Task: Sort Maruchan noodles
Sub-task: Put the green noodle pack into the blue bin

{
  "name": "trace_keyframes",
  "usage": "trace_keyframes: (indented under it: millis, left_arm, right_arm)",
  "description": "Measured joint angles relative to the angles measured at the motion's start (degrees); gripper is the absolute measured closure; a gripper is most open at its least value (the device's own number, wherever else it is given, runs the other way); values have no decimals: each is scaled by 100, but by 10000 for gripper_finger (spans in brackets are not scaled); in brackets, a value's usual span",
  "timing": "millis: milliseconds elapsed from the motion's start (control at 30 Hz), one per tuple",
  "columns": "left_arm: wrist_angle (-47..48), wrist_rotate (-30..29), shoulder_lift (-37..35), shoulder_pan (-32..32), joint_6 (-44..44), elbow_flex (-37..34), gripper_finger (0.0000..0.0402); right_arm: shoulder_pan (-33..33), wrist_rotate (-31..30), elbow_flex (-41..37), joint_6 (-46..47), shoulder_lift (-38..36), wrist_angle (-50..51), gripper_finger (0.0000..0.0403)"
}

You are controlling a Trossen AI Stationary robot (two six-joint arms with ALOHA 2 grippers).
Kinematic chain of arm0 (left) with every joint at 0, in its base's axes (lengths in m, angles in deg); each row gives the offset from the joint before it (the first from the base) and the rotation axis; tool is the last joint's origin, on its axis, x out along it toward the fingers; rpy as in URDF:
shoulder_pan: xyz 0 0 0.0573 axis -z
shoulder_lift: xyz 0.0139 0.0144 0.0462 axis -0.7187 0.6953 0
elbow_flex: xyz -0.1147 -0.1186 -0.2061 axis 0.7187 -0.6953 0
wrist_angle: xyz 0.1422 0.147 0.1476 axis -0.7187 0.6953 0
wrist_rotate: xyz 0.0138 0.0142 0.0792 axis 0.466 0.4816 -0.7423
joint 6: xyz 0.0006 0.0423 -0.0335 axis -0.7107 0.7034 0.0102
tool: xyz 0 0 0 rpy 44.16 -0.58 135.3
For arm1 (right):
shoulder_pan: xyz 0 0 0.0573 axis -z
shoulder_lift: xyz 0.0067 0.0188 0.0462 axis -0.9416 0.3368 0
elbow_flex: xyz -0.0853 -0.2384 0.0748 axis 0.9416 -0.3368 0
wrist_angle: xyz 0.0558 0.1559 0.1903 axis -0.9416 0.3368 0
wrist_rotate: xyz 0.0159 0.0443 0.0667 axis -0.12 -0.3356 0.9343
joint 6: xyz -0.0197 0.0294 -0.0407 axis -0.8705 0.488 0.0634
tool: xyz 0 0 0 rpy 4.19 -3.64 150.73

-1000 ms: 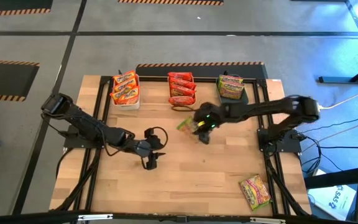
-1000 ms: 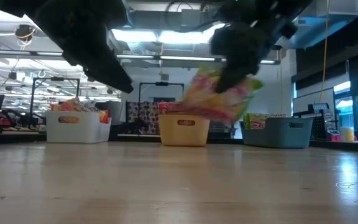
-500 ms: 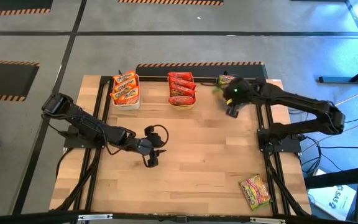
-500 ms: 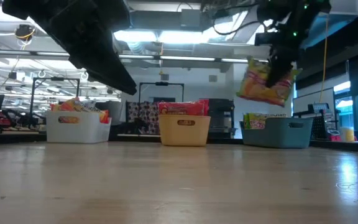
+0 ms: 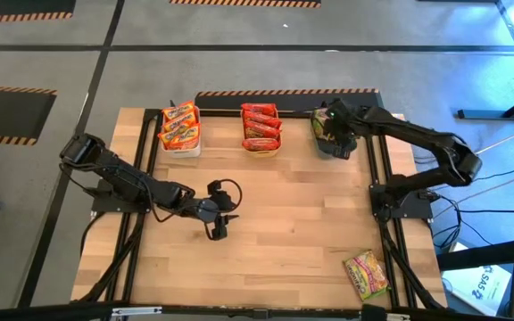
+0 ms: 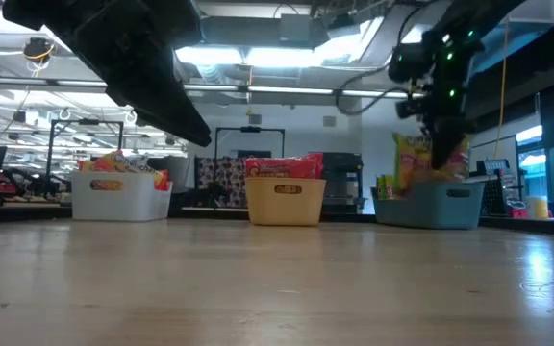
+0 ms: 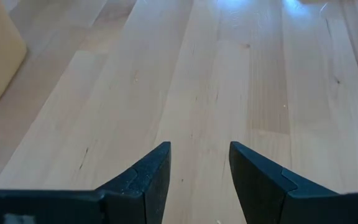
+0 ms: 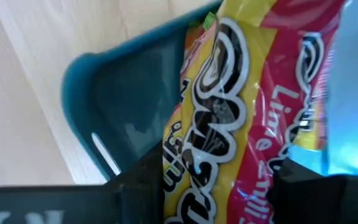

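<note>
— Pale wood planks make up the table, with a black frame along its edges and grey floor around it. What does the held packet look like?

— Crinkly plastic, green-yellow with a red band and bold black-and-white lettering. The right gripper pinches this noodle packet upright, its lower end down in the grey-blue bin at the table's far right corner.

— And the other packets?

— Orange-yellow packets fill the white bin, red packets fill the orange bin, both on the far edge. One loose green-yellow packet lies flat near the front right corner, just beside the frame rail.

— Room to move?

— Plenty. The middle of the table is bare wood. The left gripper hangs low there, fingers spread with nothing between them, well apart from the bins.

— Anything crowding the right arm?

— Only the bin wall and the packets already inside it.
</note>
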Motion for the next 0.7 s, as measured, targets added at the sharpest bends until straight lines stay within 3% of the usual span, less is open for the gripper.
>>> trace_keyframes:
  millis: [267, 433, 700]
  left_arm:
    - [2, -3, 0, 0, 136, 1, 243]
    - [2, -3, 2, 0, 142, 1, 243]
    - [2, -3, 2, 0, 146, 1, 243]
  right_arm:
    - [293, 576, 0, -24, 926, -114, 269]
    - [282, 339, 0, 22, 1357, -280, 262]
    - [276, -334, 2, 63, 1547, -539, 198]
